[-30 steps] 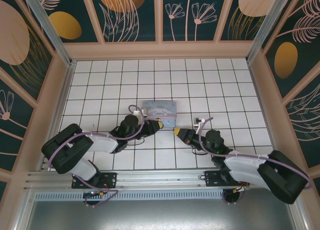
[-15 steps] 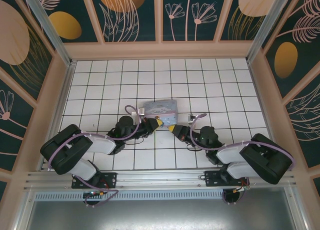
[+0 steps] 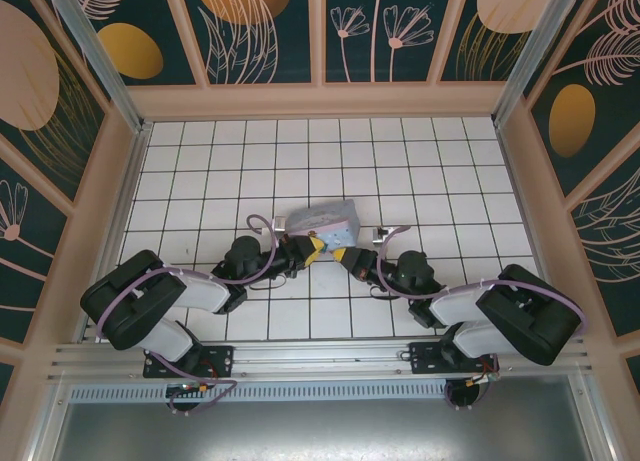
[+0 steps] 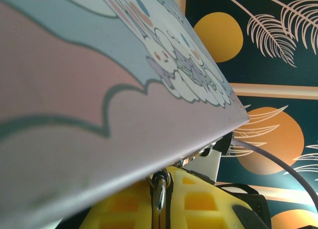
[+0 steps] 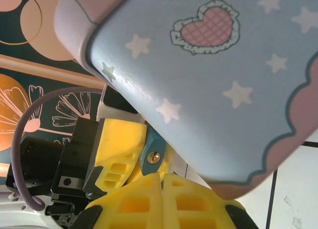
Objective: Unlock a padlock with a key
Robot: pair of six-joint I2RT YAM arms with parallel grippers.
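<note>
Two grippers meet tip to tip at the near edge of the tilted tin [image 3: 322, 217]. The left gripper [image 3: 314, 247] is clenched on the padlock [image 5: 151, 148], with the shackle [image 4: 160, 188] between its yellow fingers [image 4: 119, 206] and the keyhole [image 5: 155, 158] turned rightward. The padlock sits tucked just under that edge. The right gripper [image 3: 343, 258] is squeezed tight, tips just before the keyhole; whether it pinches the key cannot be told.

Left gripper [image 3: 316, 245] and right gripper [image 3: 340, 254] face tip to tip — just apart — at the near edge of the pastel tin box [image 3: 322, 217], askew on the tiled table [image 3: 200, 171].
</note>
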